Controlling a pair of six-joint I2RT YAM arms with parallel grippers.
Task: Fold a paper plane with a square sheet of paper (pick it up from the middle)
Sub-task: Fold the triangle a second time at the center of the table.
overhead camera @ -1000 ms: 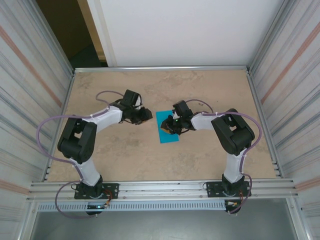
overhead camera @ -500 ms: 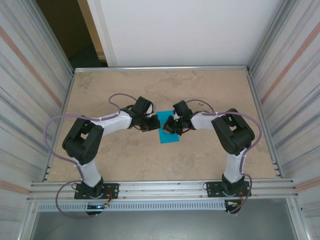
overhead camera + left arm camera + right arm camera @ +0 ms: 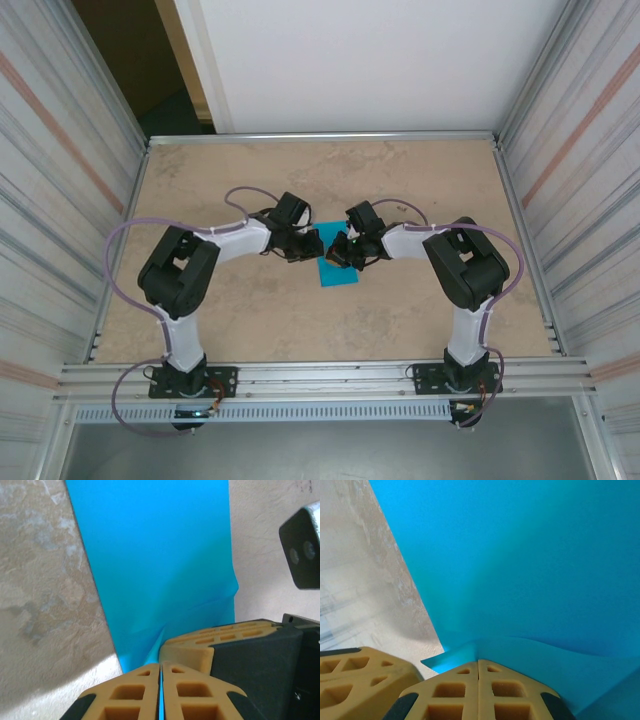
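The square sheet of paper (image 3: 336,273) is bright teal and lies on the tan table at the centre, looking taller than wide from above. My left gripper (image 3: 314,246) is at its upper left edge. In the left wrist view the left gripper (image 3: 160,666) is shut, with a thin teal strip of the sheet (image 3: 160,555) pinched between its yellow fingers. My right gripper (image 3: 339,251) meets it from the right. In the right wrist view the right gripper (image 3: 478,661) is shut on a lifted lip of the sheet (image 3: 520,565). The two grippers almost touch.
The right gripper's yellow finger (image 3: 215,640) and its wrist camera (image 3: 302,550) crowd the left wrist view. A left finger (image 3: 350,670) shows at the right wrist view's lower left. Metal walls (image 3: 60,160) ring the table (image 3: 250,320), with a rail (image 3: 320,375) along the near edge.
The left arm has swung right from beside the sheet to its edge and shut on it. The right gripper stayed at the sheet and closed on its edge.
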